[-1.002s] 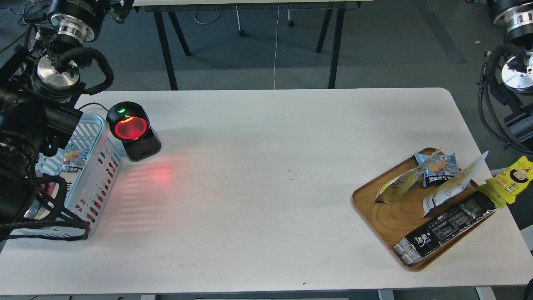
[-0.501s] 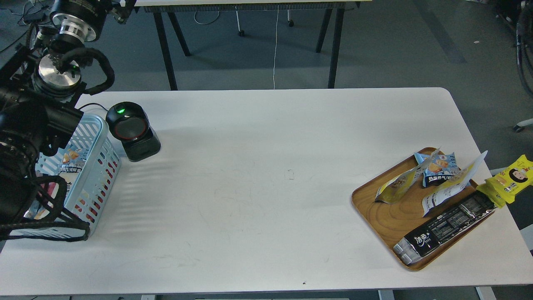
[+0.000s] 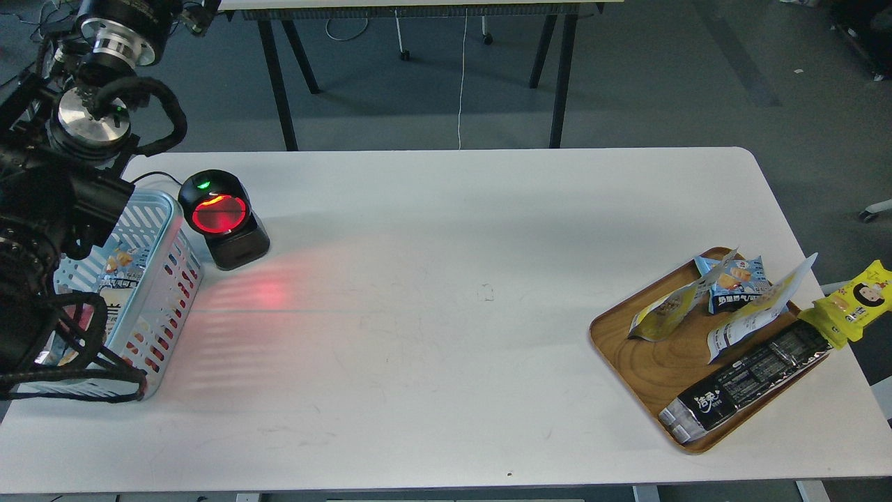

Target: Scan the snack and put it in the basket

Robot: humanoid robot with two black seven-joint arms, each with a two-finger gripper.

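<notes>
The snack, a yellow and white pouch with tan balls, leans on the wooden tray at the right; a second similar pouch leans beside it. The light blue basket stands at the table's left edge with packets inside. My left arm rises over the basket's left side. I can't make out its fingers. It holds nothing that I can see. My right gripper is out of view.
A black scanner glows red beside the basket and casts red light on the table. The tray also holds a small blue packet and a long black pack. A yellow packet hangs off the table's right edge.
My right arm has left the view at the upper right. The scanner light went dark and is red again. My left arm has hardly moved.
</notes>
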